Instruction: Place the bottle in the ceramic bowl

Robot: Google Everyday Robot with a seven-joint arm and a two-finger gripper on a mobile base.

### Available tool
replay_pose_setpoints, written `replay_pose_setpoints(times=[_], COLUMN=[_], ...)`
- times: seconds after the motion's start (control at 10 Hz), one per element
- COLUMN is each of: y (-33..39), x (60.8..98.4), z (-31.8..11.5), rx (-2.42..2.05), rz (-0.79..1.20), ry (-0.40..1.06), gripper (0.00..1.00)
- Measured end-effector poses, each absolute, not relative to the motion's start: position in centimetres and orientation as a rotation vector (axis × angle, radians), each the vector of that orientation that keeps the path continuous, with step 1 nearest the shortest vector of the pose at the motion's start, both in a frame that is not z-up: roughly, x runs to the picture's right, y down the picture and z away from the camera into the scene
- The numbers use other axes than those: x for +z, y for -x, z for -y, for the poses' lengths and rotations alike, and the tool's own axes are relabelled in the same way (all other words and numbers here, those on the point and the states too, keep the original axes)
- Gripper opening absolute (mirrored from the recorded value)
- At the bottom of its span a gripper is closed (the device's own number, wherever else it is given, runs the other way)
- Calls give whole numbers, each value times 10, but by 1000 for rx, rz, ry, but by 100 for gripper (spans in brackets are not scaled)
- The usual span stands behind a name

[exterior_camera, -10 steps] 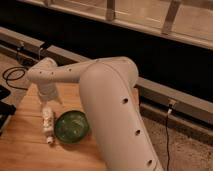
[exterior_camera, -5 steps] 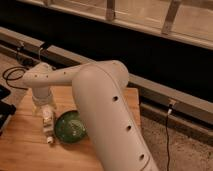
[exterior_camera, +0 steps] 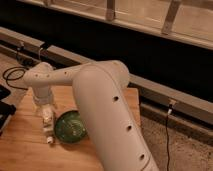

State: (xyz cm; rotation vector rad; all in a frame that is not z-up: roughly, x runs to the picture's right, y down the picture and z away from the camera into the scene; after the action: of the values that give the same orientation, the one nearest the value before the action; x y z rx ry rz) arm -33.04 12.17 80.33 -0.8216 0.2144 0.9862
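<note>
Bottle [exterior_camera: 48, 127] sits directly under the end effector [exterior_camera: 45, 111], top end on the desk at the part-open fingers, cap end pointing down-frame toward the near desk [exterior_camera: 25, 155] edge. Long axis runs approx up-down in frame w/ a slight lean toward the bowl [exterior_camera: 72, 127]. Bowl is just beside the bottle on frame-right, rim nearly touching it; nothing in the bowl yet. The bottle lies on the desk, though the view is steep and the wrist covers its upper part.

End effector: at the end of the white arm [exterior_camera: 107, 110], over the desk's frame-left half, pointed down at the bottle; can't tell whether it's in contact w/ it or still short of it. It's spread part open, but can't tell whether it has real hold of the bottle vs. just being over it.

Judgement: the move ahead turns on that short sideways gap. Bottle needs to go a little frame-right and over the dark rim, then down into the green dish. Bottle looks abt as long as the bowl is wide, so prob best laid flat across the middle; one end could catch the rim and tip out.
</note>
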Motion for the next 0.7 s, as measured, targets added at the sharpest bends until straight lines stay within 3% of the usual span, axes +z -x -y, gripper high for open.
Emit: replay_pose_setpoints(times=[0.7], y=[332], x=[827], z=[-148], rx=[968], rz=[-257], ry=[881], gripper=[65])
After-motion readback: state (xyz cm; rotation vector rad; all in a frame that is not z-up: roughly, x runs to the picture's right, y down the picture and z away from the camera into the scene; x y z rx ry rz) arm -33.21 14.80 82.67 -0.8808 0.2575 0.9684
